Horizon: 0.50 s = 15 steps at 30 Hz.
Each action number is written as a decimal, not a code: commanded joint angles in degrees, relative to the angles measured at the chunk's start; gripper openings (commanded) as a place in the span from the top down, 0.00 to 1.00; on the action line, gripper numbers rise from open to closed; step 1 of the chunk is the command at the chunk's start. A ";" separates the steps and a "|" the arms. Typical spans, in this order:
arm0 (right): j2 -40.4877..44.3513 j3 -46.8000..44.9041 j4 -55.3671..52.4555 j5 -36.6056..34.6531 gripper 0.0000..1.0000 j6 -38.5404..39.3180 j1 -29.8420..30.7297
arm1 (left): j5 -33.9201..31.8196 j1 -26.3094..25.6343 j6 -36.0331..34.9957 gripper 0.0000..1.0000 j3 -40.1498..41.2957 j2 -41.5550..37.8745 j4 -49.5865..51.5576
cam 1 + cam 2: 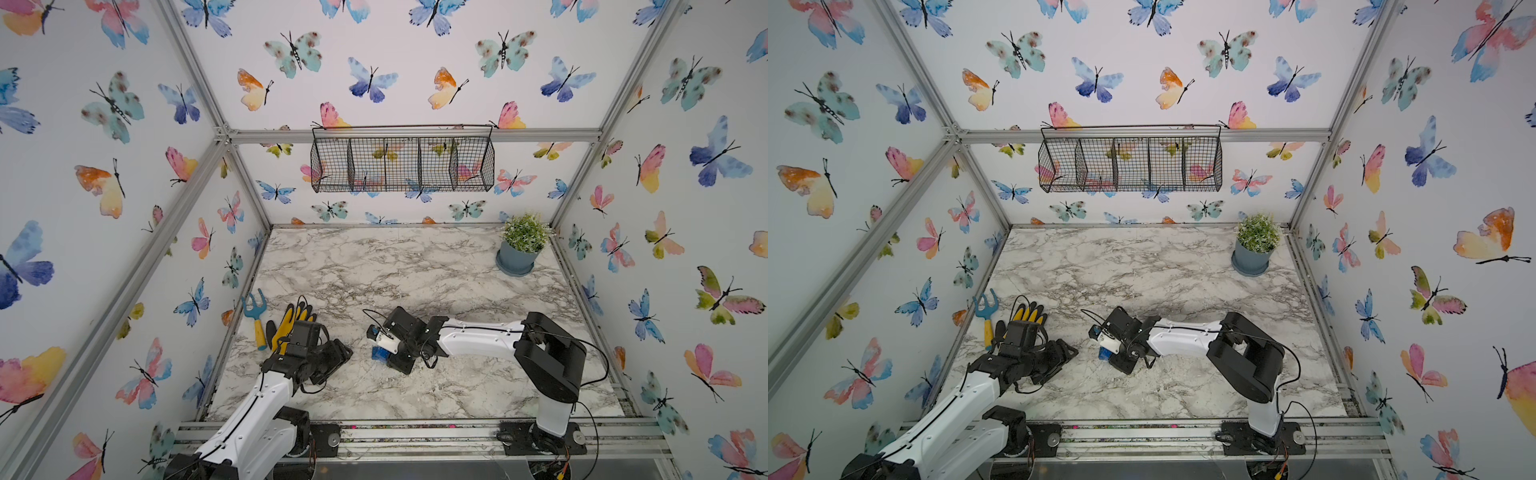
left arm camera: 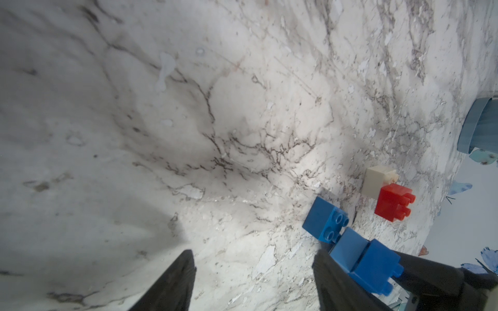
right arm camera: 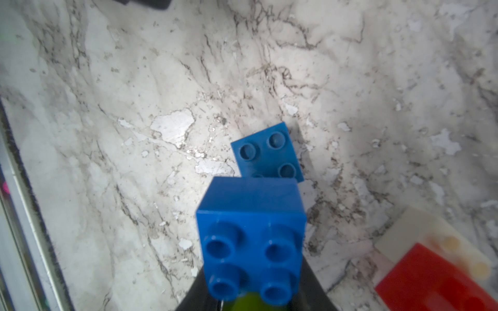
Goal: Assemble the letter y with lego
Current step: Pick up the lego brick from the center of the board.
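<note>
A blue square brick [image 3: 250,237] is clenched in the right tool [image 3: 252,293], with a lime green brick [image 3: 249,301] glimpsed just behind it. A second blue square brick [image 3: 268,153] lies studs-up on the desk [image 3: 134,107], just beside the held one, toward the desk's front edge. The red brick [image 2: 394,202] and cream brick [image 2: 377,180] lie touching nearby. The left tool [image 2: 253,280] is held released and empty, near the front left corner. An arm of the Y appears to be in hand; next, careful stud alignment and a firm press are called for.

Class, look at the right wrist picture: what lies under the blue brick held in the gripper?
Under the held blue brick, a second blue brick on the marble table; its near edge is covered. Lime green shows behind.
</note>
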<state>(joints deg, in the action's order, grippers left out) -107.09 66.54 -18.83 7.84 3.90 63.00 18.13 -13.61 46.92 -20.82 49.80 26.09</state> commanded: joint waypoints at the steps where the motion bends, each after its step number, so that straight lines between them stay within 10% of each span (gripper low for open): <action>1: -1.84 1.28 -1.55 -1.49 0.69 -0.10 0.28 | 0.23 0.33 -0.81 0.30 -0.72 0.21 0.90; 15: -0.84 8.73 -7.85 -4.23 0.74 7.38 0.28 | 0.52 0.32 -0.36 0.30 -0.28 -1.36 1.35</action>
<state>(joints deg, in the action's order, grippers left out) -107.48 72.88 -23.22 4.80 7.68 63.00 18.13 -13.61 46.74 -20.82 49.50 26.09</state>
